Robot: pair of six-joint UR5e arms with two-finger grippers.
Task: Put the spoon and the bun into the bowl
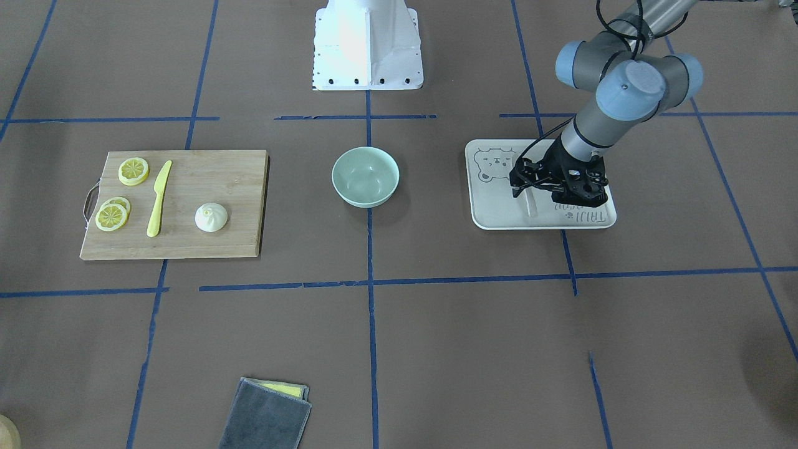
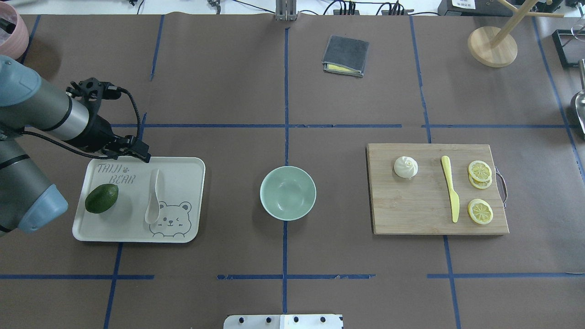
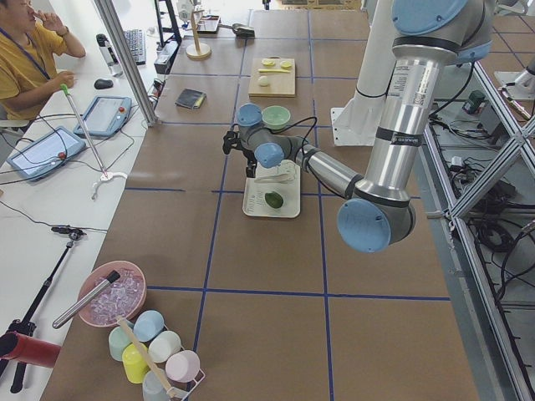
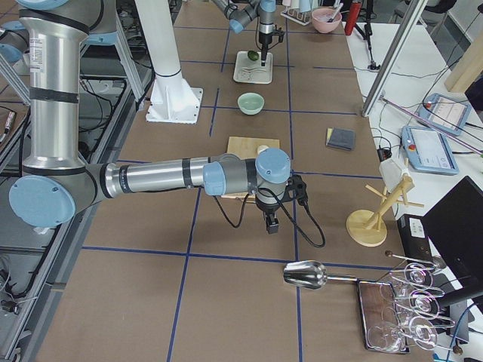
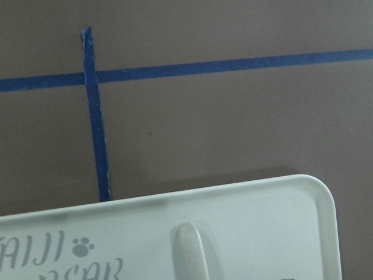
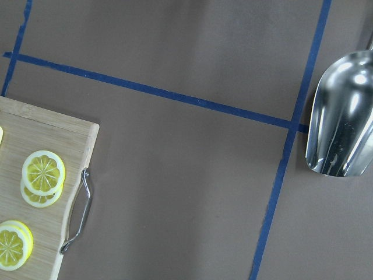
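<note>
Left fingers (image 1: 517, 184) hover above spoon (image 1: 530, 204) on "TAIJI BEAR" tray (image 1: 492, 215).

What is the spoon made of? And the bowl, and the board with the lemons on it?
The spoon looks like off-white plastic, smooth and slightly glossy. The bowl looks like pale green plastic or glazed ceramic; its even sheen leaves that open. The cutting board looks like wood or bamboo, matte, with visible grain stripes.

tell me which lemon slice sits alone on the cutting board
The lemon slice nearest the robot's base, beside the knife; the other two slices overlap each other farther back on the cutting board.
</note>
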